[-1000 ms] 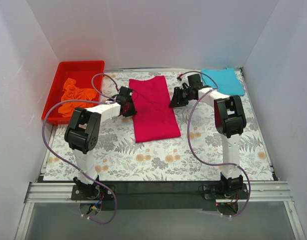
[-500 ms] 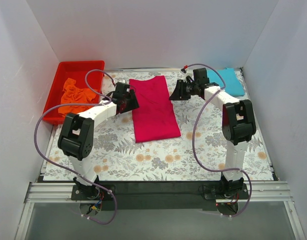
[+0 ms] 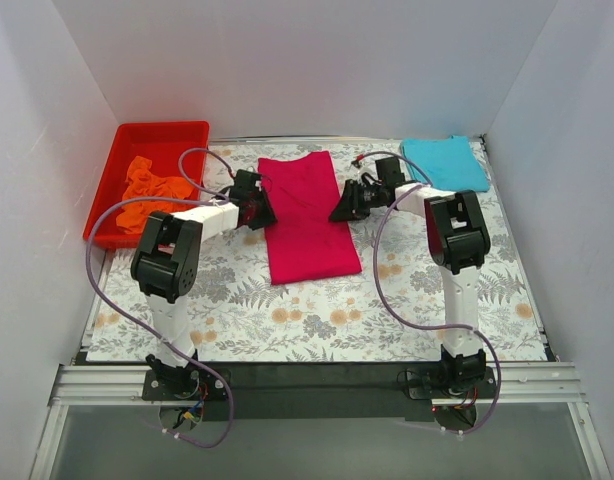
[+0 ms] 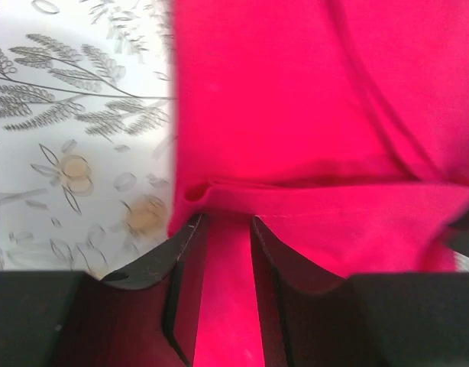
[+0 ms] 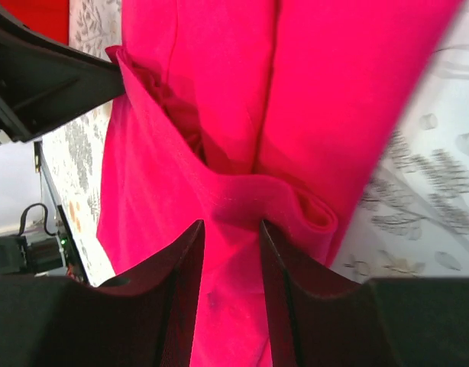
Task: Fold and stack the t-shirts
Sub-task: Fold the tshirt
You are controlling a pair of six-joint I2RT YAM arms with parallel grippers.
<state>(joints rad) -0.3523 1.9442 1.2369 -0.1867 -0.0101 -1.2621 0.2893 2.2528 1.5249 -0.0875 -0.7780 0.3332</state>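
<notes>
The whole table (image 3: pixel 317 320) is seen from a distance by the top external camera, which is set high behind the arm bases (image 3: pixel 177 378) at its bottom edge and aimed down and forward. Each wrist camera is aimed along its own fingers, with the left gripper (image 4: pixel 223 225) and right gripper (image 5: pixel 231 229) framed at the lower edge, very close to the cloth. The crimson-pink t-shirt (image 3: pixel 305 215) and the table's leaf print are shared by all three views.
</notes>
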